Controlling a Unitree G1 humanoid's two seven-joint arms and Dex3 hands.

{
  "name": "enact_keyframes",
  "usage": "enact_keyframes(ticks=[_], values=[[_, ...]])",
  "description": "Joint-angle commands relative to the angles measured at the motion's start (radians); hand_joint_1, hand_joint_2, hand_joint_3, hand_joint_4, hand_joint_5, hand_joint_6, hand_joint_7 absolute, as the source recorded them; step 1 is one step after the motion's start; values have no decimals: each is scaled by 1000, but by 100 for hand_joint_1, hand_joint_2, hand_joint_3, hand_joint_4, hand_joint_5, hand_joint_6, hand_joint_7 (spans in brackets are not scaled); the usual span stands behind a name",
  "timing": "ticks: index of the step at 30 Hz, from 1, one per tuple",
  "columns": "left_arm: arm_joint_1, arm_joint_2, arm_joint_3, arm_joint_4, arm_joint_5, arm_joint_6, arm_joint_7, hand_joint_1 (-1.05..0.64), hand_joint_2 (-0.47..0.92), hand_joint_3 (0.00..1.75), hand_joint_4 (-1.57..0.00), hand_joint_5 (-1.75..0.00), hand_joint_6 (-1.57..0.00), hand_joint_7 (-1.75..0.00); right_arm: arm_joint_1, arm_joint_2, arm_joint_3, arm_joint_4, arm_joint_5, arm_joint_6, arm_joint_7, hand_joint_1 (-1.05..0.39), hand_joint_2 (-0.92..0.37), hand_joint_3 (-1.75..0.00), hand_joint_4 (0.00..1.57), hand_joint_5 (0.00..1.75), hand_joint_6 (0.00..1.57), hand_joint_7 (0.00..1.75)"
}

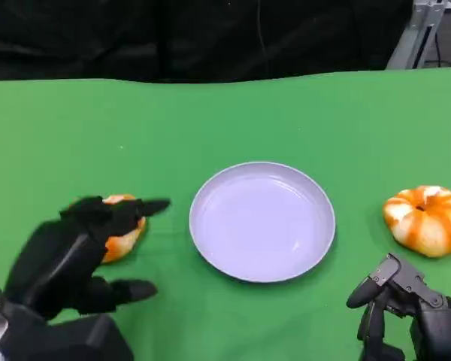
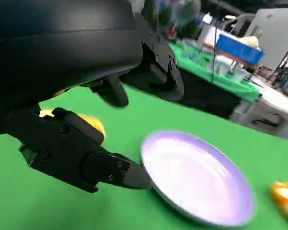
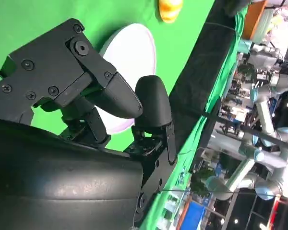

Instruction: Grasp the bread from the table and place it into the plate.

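A: Where's the bread?
B: The orange-and-white glazed bread roll (image 1: 122, 235) lies on the green bench (image 1: 75, 143), left of the round lilac plate (image 1: 262, 221). The left hand (image 1: 75, 256) reaches over it, fingers spread wide, empty, poised to grasp.
A: And the right hand (image 1: 406, 308)?
B: Curled in, empty, parked near.

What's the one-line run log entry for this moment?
phase: reaching | left hand: open, fingers over left bread, not lifted | right hand: idle, holding nothing | plate: empty | second bread: right of plate
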Motion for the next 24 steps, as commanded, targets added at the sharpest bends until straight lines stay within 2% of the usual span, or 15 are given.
enact_keyframes(ticks=[1, 4, 11, 19, 24], values=[[-16, 43, -15, -17, 39, 37, 20, -64, 92, 6, -7, -43, -28, 0, 13, -7, -9, -31, 6, 18, -5, -36, -48, -150, 86, 175, 60, 175], [-46, 69, -32, -14, 101, 74, 27, -69, 92, 9, -1, -39, -25, 0, 17, -5, -4, -40, 5, 24, -5, -35, -48, -151, 86, 175, 60, 175], [-152, 100, -112, 66, 262, 176, 85, -73, 92, 9, 0, -35, -21, 0, 18, -9, -3, -45, 4, 26, -3, -32, -46, -152, 86, 175, 60, 175], [-279, 92, -225, 220, 357, 296, 122, -69, 91, 4, -2, -37, -22, 0, 28, -6, 1, -53, 2, 25, -6, -29, -45, -153, 85, 175, 60, 174], [-396, 65, -313, 413, 382, 375, 109, -65, 92, 3, -1, -37, -22, -1, 43, -4, 4, -71, 3, 31, -2, -29, -44, -153, 85, 175, 60, 174]])
